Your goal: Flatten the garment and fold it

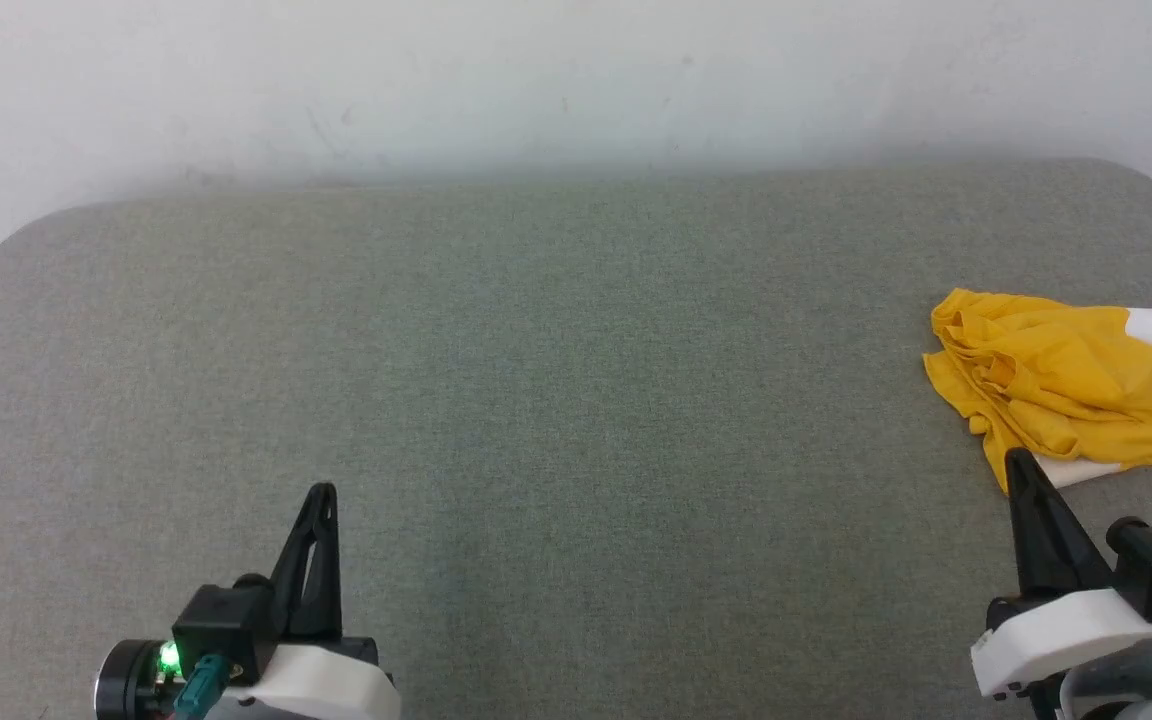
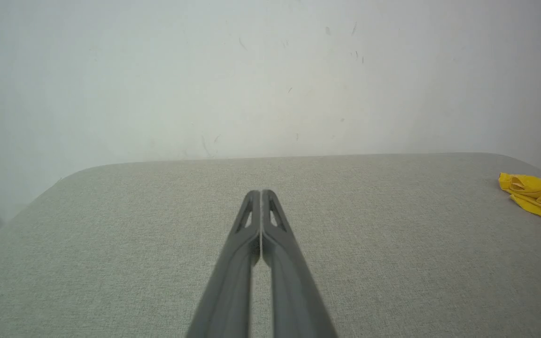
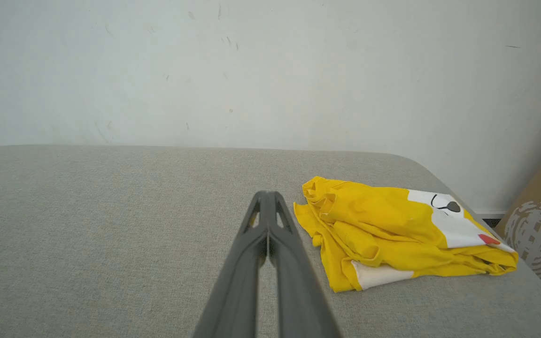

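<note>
Right end effector [image 3: 267, 193] (closed) hangs near crumpled garment [image 3: 383, 220] on table [image 3: 111, 220].

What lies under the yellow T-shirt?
The garment lies bunched on the grey cloth-covered table. Its own folds cover the lower layers and the table beneath, so anything hidden there cannot be seen.
</note>
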